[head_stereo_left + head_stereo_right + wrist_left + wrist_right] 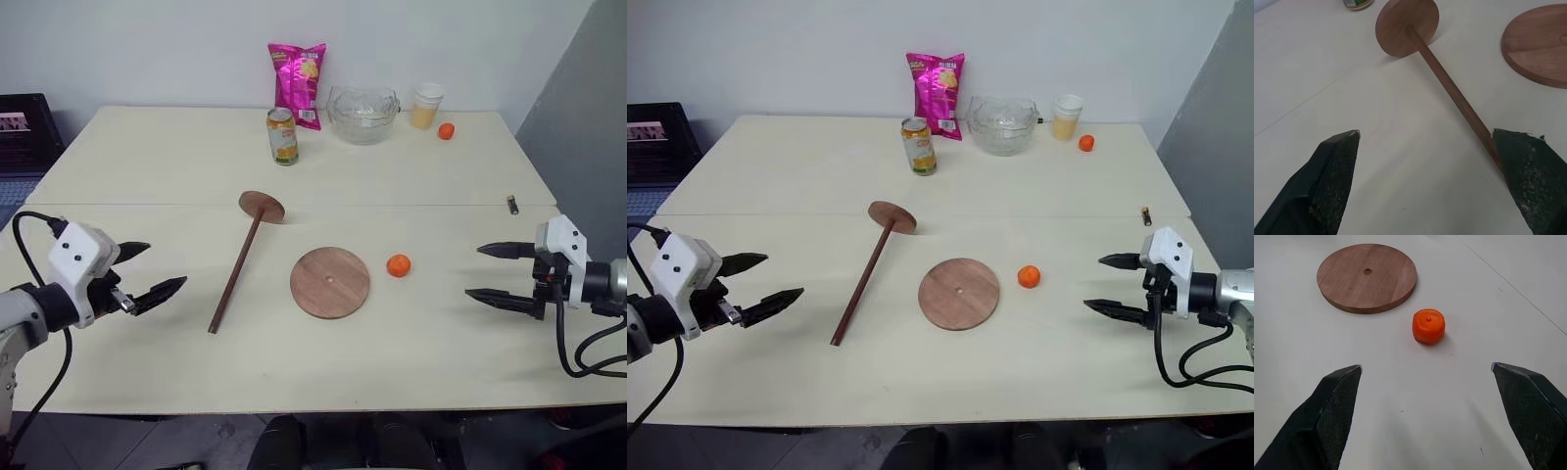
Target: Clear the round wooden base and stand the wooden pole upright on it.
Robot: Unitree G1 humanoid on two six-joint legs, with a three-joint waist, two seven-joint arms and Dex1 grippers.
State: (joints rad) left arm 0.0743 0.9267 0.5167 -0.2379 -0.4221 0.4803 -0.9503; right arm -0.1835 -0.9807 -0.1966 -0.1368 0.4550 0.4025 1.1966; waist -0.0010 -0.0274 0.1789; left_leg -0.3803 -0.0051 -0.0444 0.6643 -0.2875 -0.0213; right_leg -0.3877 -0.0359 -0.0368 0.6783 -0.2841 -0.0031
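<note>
Base [330, 282] bare at table centre, orange [398, 265] just right of it. Pole [240, 266] lies flat to left. Left gripper [157, 272] and right gripper [490, 273] both wide open, empty.

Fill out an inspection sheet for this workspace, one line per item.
Surface: pale table, a seam across its middle.
Job's things: round base flat and bare; pole lying beside it, apart.
Clutter: orange fruit right of the base, not touching; can, pink snack bag, glass bowl, cup, second orange fruit at the far edge; small dark item.
Grippers: left tool and right tool open, empty.
Cables: black, on both wrists.
Surroundings: white wall; dark laptop.
</note>
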